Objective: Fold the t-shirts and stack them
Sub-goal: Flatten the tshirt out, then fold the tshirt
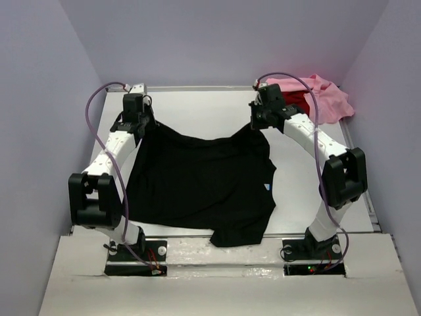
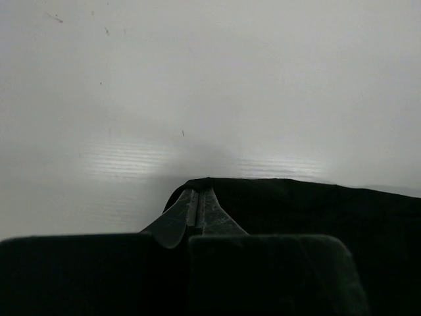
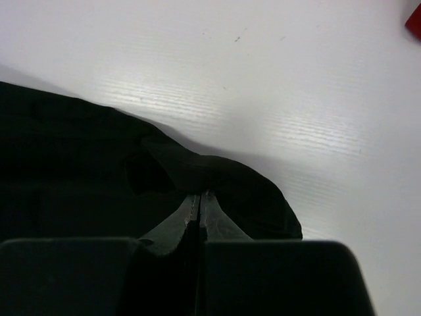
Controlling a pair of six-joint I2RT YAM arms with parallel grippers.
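1. Left gripper — closed on a far corner of the black t-shirt. In the left wrist view its fingertips meet with no gap, and the dark cloth edge is pinched at their tips.
2. Right gripper — likewise clamped on the other far corner of the same shirt. In the right wrist view a rounded fold of black cloth bulges just ahead of the closed fingers and casts a shadow on the surface beyond.
3. Black t-shirt — spans the gap between the two grippers. Its far edge dips in a shallow curve midway between them. From the grippers the cloth spreads back toward the arm bases over the white table, and a flap reaches the table's near edge. A small light label shows at the shirt's edge, on the right gripper's side and nearer the bases than that gripper.
4. Pink t-shirt — bunched, unfolded, beyond and to the outer side of the right gripper, apart from the black shirt.
5. Red t-shirt — a crumpled patch just behind the right gripper, touching the pink one and partly covered by it. In the right wrist view only a red sliver shows, ahead and to the right of the fingers.
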